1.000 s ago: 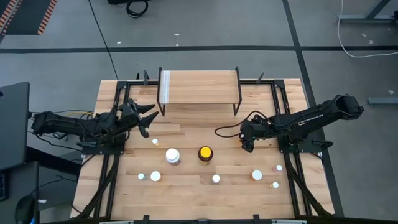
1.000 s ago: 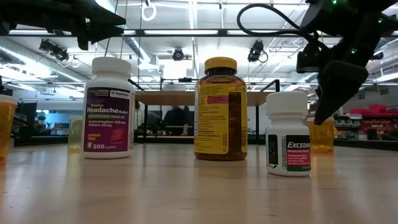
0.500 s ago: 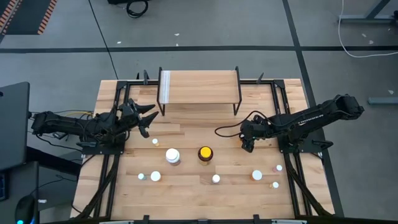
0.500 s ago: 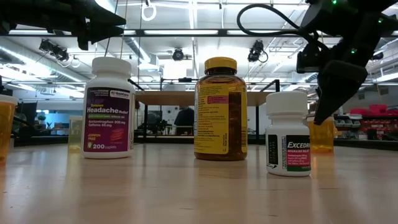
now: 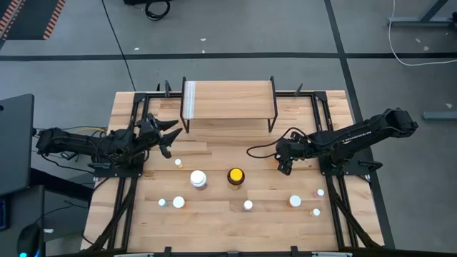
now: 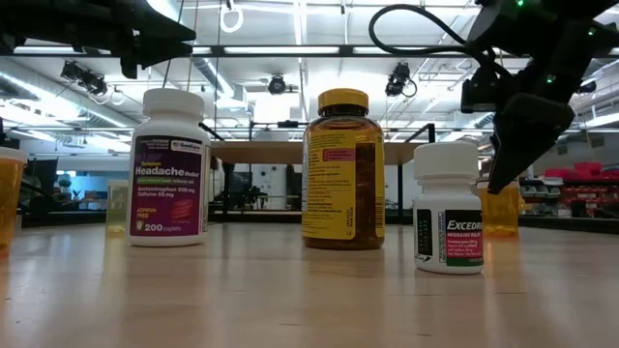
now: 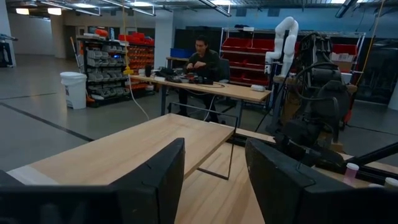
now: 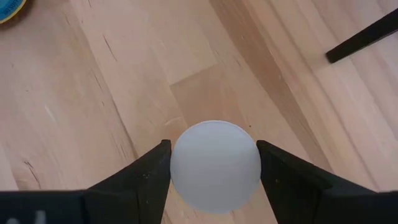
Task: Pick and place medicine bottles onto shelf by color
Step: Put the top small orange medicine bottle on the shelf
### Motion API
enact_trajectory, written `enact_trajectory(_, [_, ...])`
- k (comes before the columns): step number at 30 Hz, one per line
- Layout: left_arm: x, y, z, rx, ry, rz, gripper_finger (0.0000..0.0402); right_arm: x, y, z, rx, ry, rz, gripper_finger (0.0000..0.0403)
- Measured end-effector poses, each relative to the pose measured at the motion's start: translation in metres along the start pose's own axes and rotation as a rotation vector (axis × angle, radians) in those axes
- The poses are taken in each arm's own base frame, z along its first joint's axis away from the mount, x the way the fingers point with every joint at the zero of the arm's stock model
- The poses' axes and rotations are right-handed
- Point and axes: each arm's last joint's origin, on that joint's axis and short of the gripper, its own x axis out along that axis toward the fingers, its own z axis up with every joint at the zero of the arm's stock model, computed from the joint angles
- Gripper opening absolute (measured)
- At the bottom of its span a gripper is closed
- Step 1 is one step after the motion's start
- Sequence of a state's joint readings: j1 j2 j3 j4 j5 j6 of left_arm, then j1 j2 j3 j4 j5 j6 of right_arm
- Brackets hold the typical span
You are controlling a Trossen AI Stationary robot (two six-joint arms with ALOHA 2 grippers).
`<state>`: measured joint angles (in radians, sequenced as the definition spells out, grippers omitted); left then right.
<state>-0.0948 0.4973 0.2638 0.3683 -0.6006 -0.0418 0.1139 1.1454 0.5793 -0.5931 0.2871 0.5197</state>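
Shelf stands at the table's far edge, its top bare; black legs at both ends, open gap beneath.

Wide clear strip of table between the shelf front and the bottles; passage across is free there.

Left gripper hangs near the shelf's left leg, fingers apart with nothing between. Small white bottle just in front of it.

Right gripper sits low by the shelf's right leg, its fingers flanking a white cap.

Mid-table: big white bottle and yellow-capped amber bottle side by side with a narrow gap between them.

Front row of small bottles is scattered, with a close pair at each end.
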Motion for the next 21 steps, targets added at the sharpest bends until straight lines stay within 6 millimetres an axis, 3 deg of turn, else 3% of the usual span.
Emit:
enact_trajectory(11, [0.0, 0.0, 0.0, -0.001, 0.0, 0.0, 0.0173, -0.032, 0.005, 0.045, -0.055, -0.145, 0.05, 0.0232])
enact_trajectory(21, [0.0, 0.0, 0.0, 0.0, 0.0, 0.0, 0.0174, -0.072, -0.009, 0.095, -0.091, -0.307, 0.052, 0.0231])
